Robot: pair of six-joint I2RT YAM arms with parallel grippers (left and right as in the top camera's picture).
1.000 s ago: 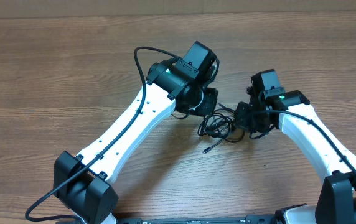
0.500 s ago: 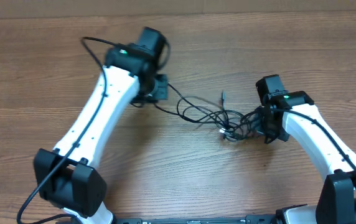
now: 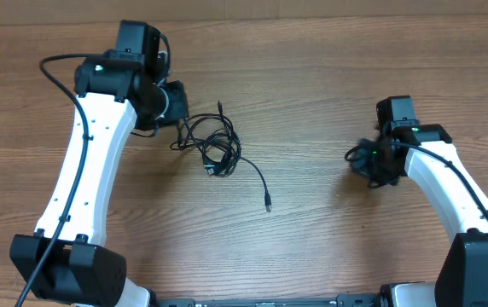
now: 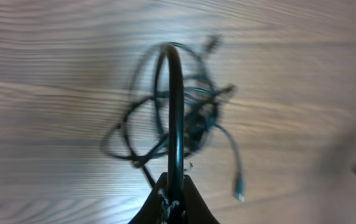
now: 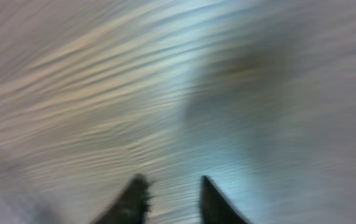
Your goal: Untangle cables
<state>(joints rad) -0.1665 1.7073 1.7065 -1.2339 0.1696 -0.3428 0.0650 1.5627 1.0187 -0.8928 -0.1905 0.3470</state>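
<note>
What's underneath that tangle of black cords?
Bare wooden table shows through the cables where they loop. The left gripper pinches one strand; whatever lies beneath the dense knot is covered.

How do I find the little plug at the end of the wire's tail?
Look at the brown wooden table, then the black cables bunched beside the left gripper. One thin strand trails out of the bunch toward the table's middle; the plug is its tip, the only bit lying well apart from the tangle.

Smooth, satin wood-grain table (image 3: 329, 239) — thin matt-black rubbery cables (image 3: 216, 160) — glossy white plastic arm shells (image 3: 80, 170)
</note>
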